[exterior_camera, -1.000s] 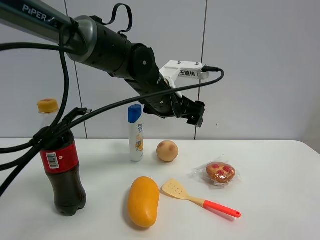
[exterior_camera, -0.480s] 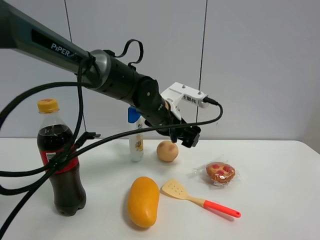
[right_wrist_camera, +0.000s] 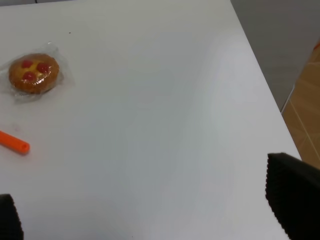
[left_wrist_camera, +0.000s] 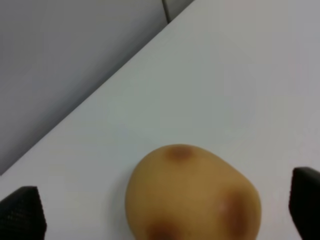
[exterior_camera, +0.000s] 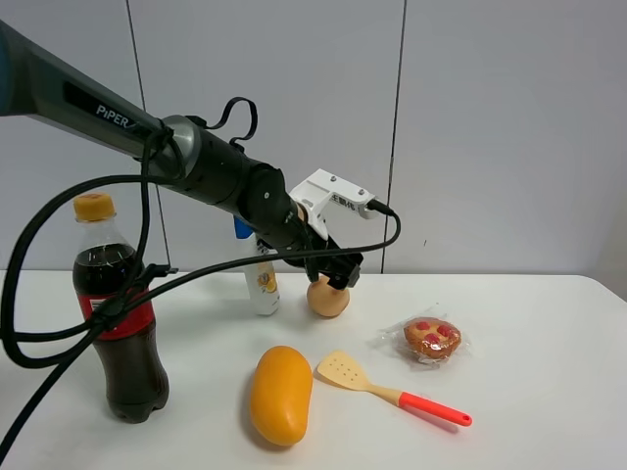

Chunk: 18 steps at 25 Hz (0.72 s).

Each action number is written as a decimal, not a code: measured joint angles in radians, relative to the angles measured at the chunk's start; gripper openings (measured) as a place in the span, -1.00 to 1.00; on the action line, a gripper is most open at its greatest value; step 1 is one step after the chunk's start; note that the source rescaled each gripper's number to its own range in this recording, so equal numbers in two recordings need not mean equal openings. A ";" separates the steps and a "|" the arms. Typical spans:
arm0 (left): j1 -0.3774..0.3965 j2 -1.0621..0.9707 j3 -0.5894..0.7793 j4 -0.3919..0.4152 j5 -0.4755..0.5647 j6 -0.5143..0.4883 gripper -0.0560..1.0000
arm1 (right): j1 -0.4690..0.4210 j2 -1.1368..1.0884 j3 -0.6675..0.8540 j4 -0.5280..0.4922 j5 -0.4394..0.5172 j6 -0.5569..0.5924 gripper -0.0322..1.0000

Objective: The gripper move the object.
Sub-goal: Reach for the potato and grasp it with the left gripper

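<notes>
The object, a small round tan-orange potato (exterior_camera: 328,299), sits on the white table (exterior_camera: 529,323) near the back middle. My left gripper (exterior_camera: 338,275) hangs just above it, its black claw at the potato's top. In the left wrist view the potato (left_wrist_camera: 192,197) lies between the two spread black fingertips (left_wrist_camera: 22,212), which stand apart from it on either side. The left gripper is open. My right gripper (right_wrist_camera: 160,205) is open and empty over bare table; it does not show in the exterior view.
A white bottle with a blue cap (exterior_camera: 261,282) stands just left of the potato. A cola bottle (exterior_camera: 120,328) stands at front left. A mango (exterior_camera: 280,394), a spatula (exterior_camera: 387,390) and a wrapped pastry (exterior_camera: 432,338) lie in front. The pastry (right_wrist_camera: 33,73) also shows in the right wrist view.
My left arm has come down and a little left, bringing the gripper from well above the table to just over the potato. The white bottle has tipped to lean left; the other objects have not moved.
</notes>
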 joint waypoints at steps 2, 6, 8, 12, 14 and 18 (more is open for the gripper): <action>0.000 0.000 0.000 0.000 -0.001 0.002 1.00 | 0.000 0.000 0.000 0.000 0.000 0.000 1.00; 0.000 0.000 0.000 0.000 -0.019 0.003 1.00 | 0.000 0.000 0.000 0.000 0.000 0.000 1.00; 0.000 0.000 0.000 0.000 -0.021 0.003 1.00 | 0.000 0.000 0.000 0.000 0.000 0.000 1.00; 0.000 0.005 0.000 -0.001 -0.023 0.004 1.00 | 0.000 0.000 0.000 0.000 0.000 0.000 1.00; -0.005 0.018 -0.001 -0.002 -0.025 0.004 1.00 | 0.000 0.000 0.000 0.000 0.000 0.000 1.00; -0.025 0.054 -0.001 -0.003 -0.025 0.004 1.00 | 0.000 0.000 0.000 0.000 0.000 0.000 1.00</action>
